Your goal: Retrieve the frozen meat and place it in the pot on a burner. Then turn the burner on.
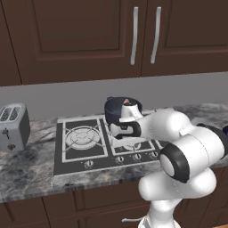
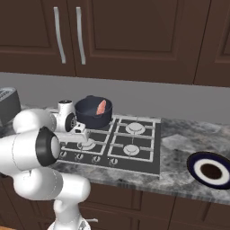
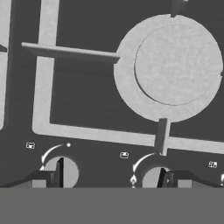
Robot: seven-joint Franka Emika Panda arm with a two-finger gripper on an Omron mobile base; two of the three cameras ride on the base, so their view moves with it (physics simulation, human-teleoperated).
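Note:
The dark grey-blue pot [image 2: 90,117] stands on a rear burner of the stove [image 2: 143,155], and the pinkish-red frozen meat [image 2: 102,107] leans inside it. From the left base view the pot [image 1: 114,109] is partly hidden behind my wrist, with a sliver of the meat [image 1: 127,101] showing. My gripper [image 3: 111,179] hangs open and empty, pointing down over the stove's front edge. Its fingertips [image 3: 43,178] straddle two control knobs [image 3: 62,171], just in front of a round front burner [image 3: 177,64]. The hand [image 1: 120,130] sits low in front of the pot.
A silver toaster [image 1: 13,127] stands on the counter left of the stove. A dark blue and white plate [image 2: 209,170] sits on the counter to the right. Wall cabinets with long handles [image 1: 134,35] hang above. A row of knobs [image 2: 95,159] lines the stove's front.

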